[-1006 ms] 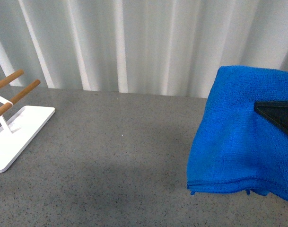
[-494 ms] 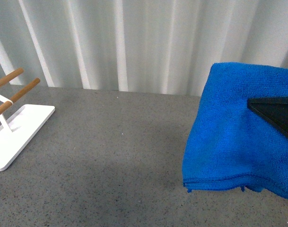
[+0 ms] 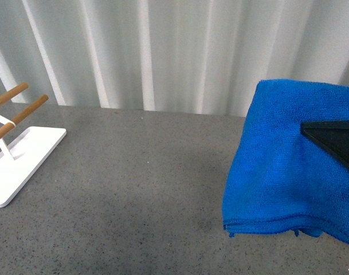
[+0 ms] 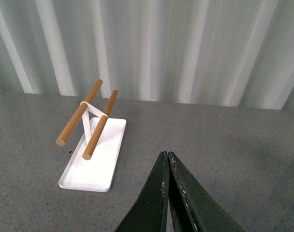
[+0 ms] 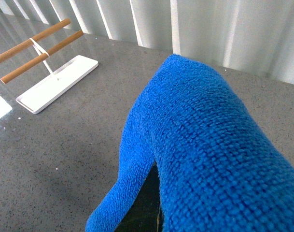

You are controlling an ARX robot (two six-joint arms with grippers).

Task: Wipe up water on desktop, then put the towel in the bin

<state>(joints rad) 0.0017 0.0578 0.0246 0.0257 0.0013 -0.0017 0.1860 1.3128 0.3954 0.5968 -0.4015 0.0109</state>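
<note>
The blue towel [image 3: 277, 166] hangs folded over my right gripper [image 3: 305, 127], which is shut on it; its lower hem is just above the dark speckled desktop [image 3: 134, 189] at the right. In the right wrist view the towel [image 5: 204, 135] covers nearly all of the gripper, and only a dark finger [image 5: 144, 203] shows beneath the cloth. My left gripper [image 4: 166, 154] is shut with nothing in it, hovering over bare desktop [image 4: 243, 145] to the right of the rack. The bin is out of view. I cannot make out any water.
A flat white tray with two wooden rods [image 3: 14, 166] stands at the left edge, also seen in the left wrist view [image 4: 91, 154] and the right wrist view [image 5: 55, 82]. A pale pleated curtain [image 3: 163, 51] closes off the desktop's far edge.
My right gripper has held the towel nearly still over the second. The rack has not moved.
</note>
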